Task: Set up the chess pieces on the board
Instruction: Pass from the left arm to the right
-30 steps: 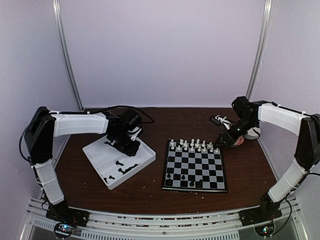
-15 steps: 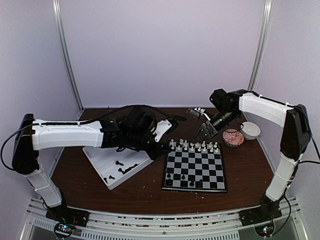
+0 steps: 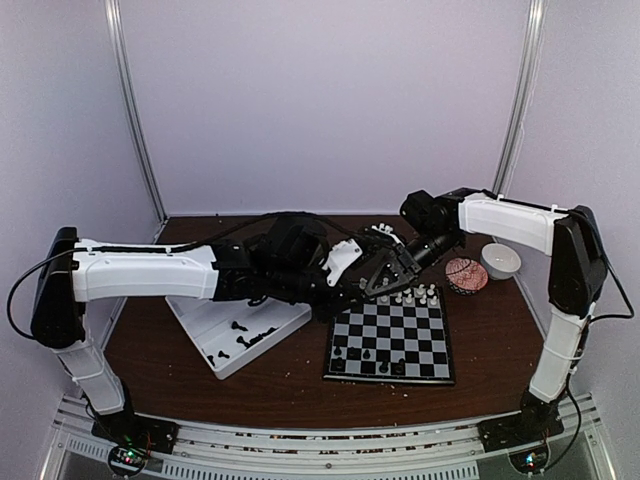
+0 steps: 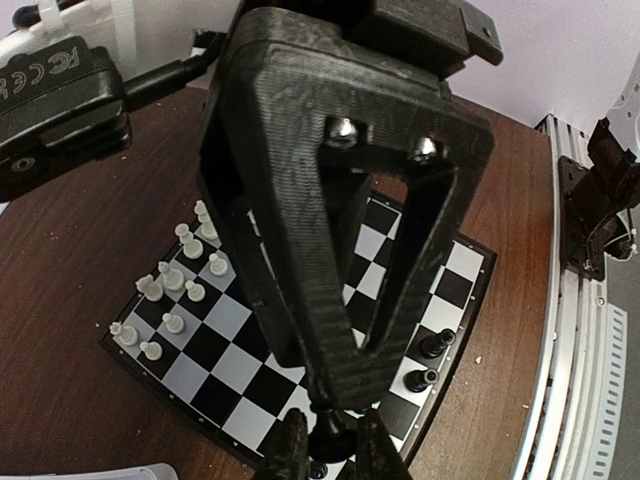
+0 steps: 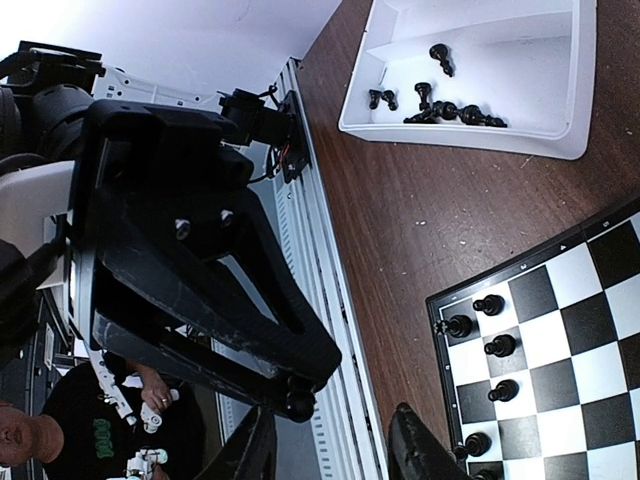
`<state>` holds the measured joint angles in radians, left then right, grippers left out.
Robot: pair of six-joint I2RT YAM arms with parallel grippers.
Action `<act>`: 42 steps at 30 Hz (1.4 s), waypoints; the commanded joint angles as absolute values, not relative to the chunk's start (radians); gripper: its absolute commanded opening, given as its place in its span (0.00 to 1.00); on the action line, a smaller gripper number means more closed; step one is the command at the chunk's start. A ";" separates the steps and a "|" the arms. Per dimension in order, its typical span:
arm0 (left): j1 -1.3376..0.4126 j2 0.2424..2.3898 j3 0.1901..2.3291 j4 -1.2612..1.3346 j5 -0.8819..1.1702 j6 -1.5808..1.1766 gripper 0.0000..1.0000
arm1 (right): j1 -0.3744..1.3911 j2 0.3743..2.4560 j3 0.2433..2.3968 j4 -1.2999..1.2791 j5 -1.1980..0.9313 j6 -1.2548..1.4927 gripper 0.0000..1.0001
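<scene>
Progress: partway | board (image 3: 395, 330): white pieces (image 3: 405, 296) on far rows, only about five black pieces (image 5: 488, 304) on the near side | more lie in the tray (image 5: 460, 140) | my left end effector (image 4: 332, 455) is pinched nearly closed on one black piece (image 4: 330, 432) over the board's edge | my right end effector (image 5: 335, 450) is part open, empty, just beside it

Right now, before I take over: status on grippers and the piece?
Left gripper shut on black piece, above board. Right gripper open, tip to tip with it. Tight clearance between them.
</scene>
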<state>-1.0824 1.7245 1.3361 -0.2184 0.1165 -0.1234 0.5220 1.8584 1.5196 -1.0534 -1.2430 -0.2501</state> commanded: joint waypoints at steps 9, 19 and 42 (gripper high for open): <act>-1.094 1.754 1.397 -0.181 0.132 -0.103 0.07 | 0.540 1.887 1.529 -1.021 -1.339 -0.209 0.28; -1.094 1.773 1.416 -0.202 0.096 -0.102 0.09 | 0.546 1.894 1.518 -1.023 -1.354 -0.213 0.05; -1.043 1.550 1.076 -0.076 -0.086 -0.205 0.35 | 0.516 1.491 1.114 -0.758 -0.578 -0.458 0.02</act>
